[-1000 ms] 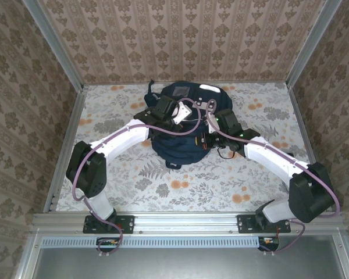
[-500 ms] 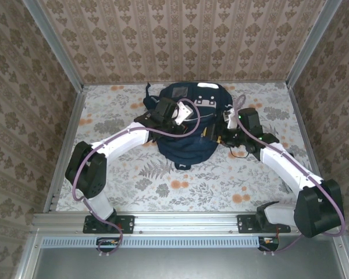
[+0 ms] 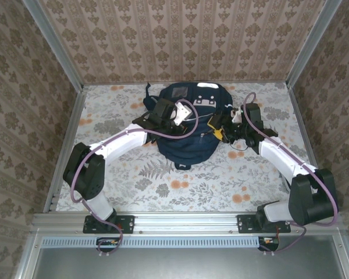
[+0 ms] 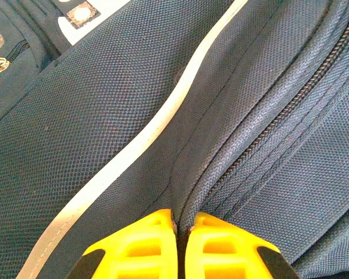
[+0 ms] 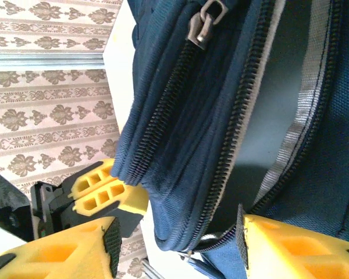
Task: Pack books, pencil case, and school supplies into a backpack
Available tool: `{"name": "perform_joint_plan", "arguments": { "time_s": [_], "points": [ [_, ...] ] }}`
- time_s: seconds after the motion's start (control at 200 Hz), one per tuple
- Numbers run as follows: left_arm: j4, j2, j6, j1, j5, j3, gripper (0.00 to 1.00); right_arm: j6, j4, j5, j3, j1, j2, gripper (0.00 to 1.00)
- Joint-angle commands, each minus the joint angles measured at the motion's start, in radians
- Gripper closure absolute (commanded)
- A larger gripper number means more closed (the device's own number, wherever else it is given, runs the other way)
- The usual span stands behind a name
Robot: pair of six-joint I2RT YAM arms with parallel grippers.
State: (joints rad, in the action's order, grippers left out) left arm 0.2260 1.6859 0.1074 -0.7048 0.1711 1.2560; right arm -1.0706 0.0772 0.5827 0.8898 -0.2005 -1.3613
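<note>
One backpack (image 3: 183, 139) lies at 12 o'clock on the floral table (image 3: 163, 174), wallpaper (image 3: 180, 40) around. Two grippers: left gripper (image 4: 182, 216) pinches its 9 o'clock fabric; right gripper (image 5: 180, 232) gapes astride its 3 o'clock edge.

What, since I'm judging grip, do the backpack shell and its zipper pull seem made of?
The backpack looks like woven synthetic, probably nylon or polyester, matte; a fine grid weave shows. The zipper pull is likely metal, dull grey with a faint sheen.
</note>
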Motion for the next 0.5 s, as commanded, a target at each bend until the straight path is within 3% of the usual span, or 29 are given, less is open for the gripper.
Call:
{"name": "perform_joint_plan", "arguments": {
  "time_s": [0.0,0.085,0.235,0.3,0.415,0.495],
  "points": [
    [-0.082,-0.071,-0.041,0.009,0.045,0.005,1.0,-0.039,-0.021,-0.016,0.026,0.003,-0.014,0.43],
    [-0.083,-0.071,-0.045,0.009,0.053,0.005,1.0,-0.06,-0.072,0.01,0.025,0.002,-0.022,0.5],
    [-0.074,-0.083,-0.085,0.008,0.057,0.006,0.99,-0.089,-0.129,0.066,0.051,-0.008,-0.096,0.53],
    [-0.063,-0.099,-0.136,0.008,0.036,0.0,0.85,-0.1,-0.156,0.088,0.062,-0.015,-0.116,0.6],
    [0.016,-0.135,-0.28,0.008,-0.044,-0.002,0.5,-0.124,-0.22,0.112,0.064,-0.022,-0.128,0.76],
    [0.07,-0.17,-0.39,0.0,-0.075,-0.018,0.4,-0.143,-0.262,0.122,0.065,-0.026,-0.128,0.81]
  ]
}}
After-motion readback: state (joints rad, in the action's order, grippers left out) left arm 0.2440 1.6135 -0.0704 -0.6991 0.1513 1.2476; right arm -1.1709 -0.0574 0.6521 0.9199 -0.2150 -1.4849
